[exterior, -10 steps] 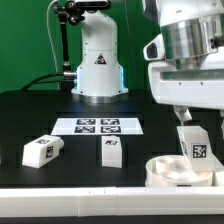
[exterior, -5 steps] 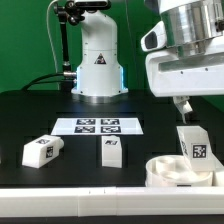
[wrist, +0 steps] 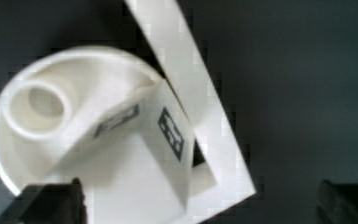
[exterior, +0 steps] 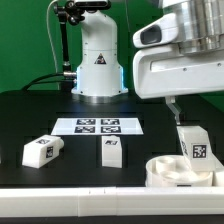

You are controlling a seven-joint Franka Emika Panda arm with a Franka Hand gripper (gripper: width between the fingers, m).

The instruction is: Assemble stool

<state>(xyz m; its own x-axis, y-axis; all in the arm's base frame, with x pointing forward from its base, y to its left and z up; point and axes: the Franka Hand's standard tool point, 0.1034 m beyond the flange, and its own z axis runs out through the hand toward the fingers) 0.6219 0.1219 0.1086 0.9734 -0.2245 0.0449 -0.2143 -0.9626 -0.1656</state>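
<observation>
Exterior view: your gripper [exterior: 178, 106] hangs at the upper right, just above a leg [exterior: 195, 146] standing upright in the seat [exterior: 170, 176] at the lower right; a loose leg [exterior: 42, 150] lies at the lower left; a second loose leg [exterior: 110, 152] sits at lower centre, near the marker board [exterior: 100, 126].

Wrist view: you see the fingers [wrist: 48, 202] spread wide, gripping nothing; the tagged leg [wrist: 190, 90] stands on the round seat [wrist: 43, 110].

I see my arm's white, rounded base [exterior: 98, 60] carrying a black warning triangle [exterior: 100, 62], and a boxy white housing [exterior: 185, 70] under a silver flange [exterior: 195, 22].
</observation>
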